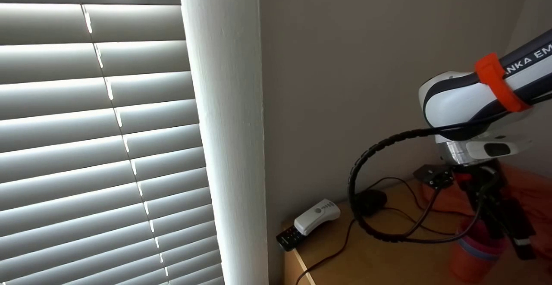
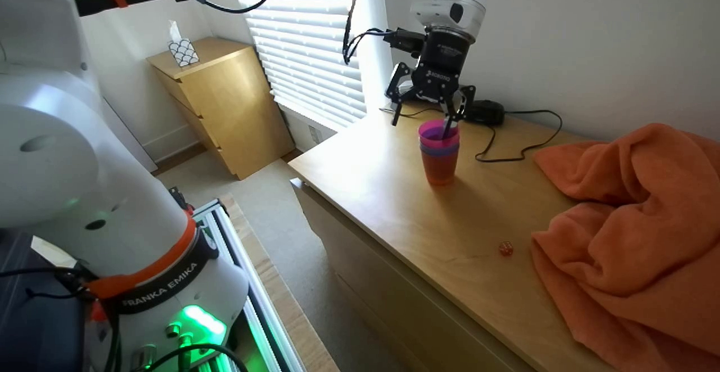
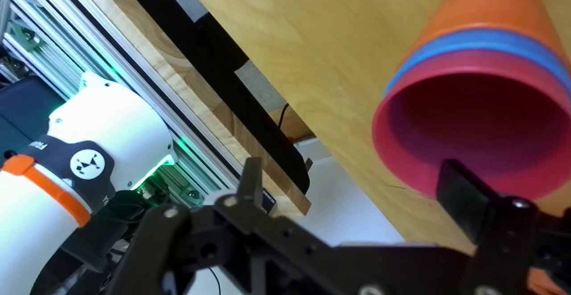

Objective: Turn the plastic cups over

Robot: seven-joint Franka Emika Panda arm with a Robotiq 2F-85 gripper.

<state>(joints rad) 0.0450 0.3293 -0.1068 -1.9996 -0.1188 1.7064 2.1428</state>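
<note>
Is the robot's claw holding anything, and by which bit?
Nothing is held: the claw is open, with just one finger at the mouth of the pink cup.

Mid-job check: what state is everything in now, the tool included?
Pink cup: mouth up, nested topmost
Blue cup: nested in the middle
Orange cup: standing upright, outermost
Tool: open, one finger at the pink cup's mouth
Orange cloth: crumpled
Window blind: lowered, light between slats
Robot base light: lit green
Tissue box: tissue sticking out
</note>
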